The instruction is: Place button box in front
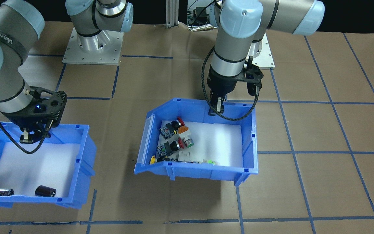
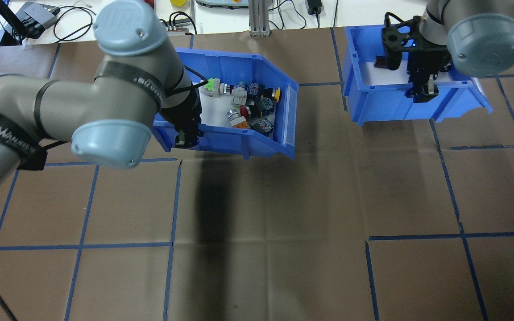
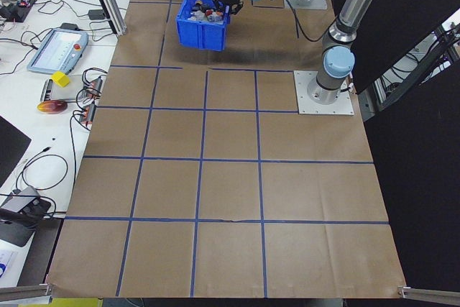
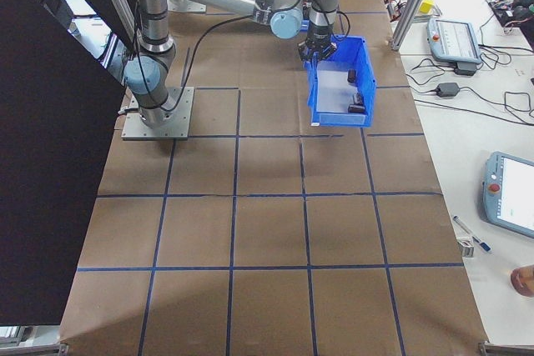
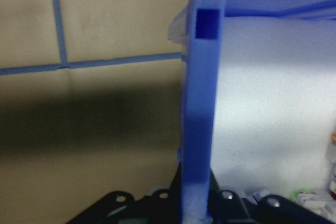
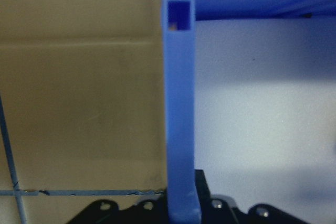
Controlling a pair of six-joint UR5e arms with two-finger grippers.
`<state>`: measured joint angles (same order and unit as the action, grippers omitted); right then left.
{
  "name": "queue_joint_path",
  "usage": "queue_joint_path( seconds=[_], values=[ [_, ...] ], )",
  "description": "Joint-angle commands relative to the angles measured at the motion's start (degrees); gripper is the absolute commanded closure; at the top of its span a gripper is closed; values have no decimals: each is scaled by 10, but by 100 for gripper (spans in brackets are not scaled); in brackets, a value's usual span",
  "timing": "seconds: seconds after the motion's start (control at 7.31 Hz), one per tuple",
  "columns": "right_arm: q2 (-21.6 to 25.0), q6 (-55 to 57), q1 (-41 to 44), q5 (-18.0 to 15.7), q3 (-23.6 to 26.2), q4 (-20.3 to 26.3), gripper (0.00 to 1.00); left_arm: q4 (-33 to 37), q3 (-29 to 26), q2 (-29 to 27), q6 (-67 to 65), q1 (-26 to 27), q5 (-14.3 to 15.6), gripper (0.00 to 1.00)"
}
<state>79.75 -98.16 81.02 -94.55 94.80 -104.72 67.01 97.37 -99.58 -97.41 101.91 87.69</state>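
Overhead view, left to right. The left end effector (image 2: 187,139) is closed on the near wall of the button box (image 2: 257,138), which hangs tilted, seemingly clear of the worktop (image 2: 283,223). Its long axis runs across the worktop, clear-lipped side toward the centre. Farther right, well apart, the right end effector (image 2: 423,91) is clamped on the second blue bin (image 2: 386,107). Nothing stands on the brown squares toward the robot.

Even overhead light leaves soft, dark arm shadows on the table (image 2: 283,214), while both wrist views are blurred and dim-edged.
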Motion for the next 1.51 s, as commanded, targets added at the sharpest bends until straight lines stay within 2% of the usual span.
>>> queue_joint_path(
  seconds=[0.0, 0.14, 0.27, 0.55, 0.68, 0.82, 0.96, 1.09, 1.23, 1.37],
  values=[
    [81, -88, -63, 2, 101, -8, 92, -9, -81, -109, -37, 7, -64, 100],
    [104, -109, -93, 4, 134, -17, 92, -17, -90, -135, -35, 7, -65, 100],
    [112, -112, -102, 5, 151, -26, 92, -58, -92, -161, -38, 12, -65, 100],
    [109, -111, -102, 8, 152, -33, 92, -78, -95, -173, -46, 13, -69, 100],
    [108, -111, -102, 8, 152, -33, 92, -79, -97, -176, -44, 14, -92, 99],
    [109, -109, -101, 9, 152, -32, 91, -78, -97, -178, -38, 17, -98, 98],
    [114, -109, -101, 9, 152, -32, 91, -79, -99, -184, -31, 21, -96, 94],
    [116, -108, -97, 9, 152, -32, 91, -77, -104, -185, -23, 23, -91, 61],
    [116, -109, -97, 10, 153, -31, 91, -73, -105, -185, -23, 23, -87, 39],
    [117, -109, -97, 11, 155, -30, 91, -71, -107, -177, -28, 22, -87, 34]
  ],
)
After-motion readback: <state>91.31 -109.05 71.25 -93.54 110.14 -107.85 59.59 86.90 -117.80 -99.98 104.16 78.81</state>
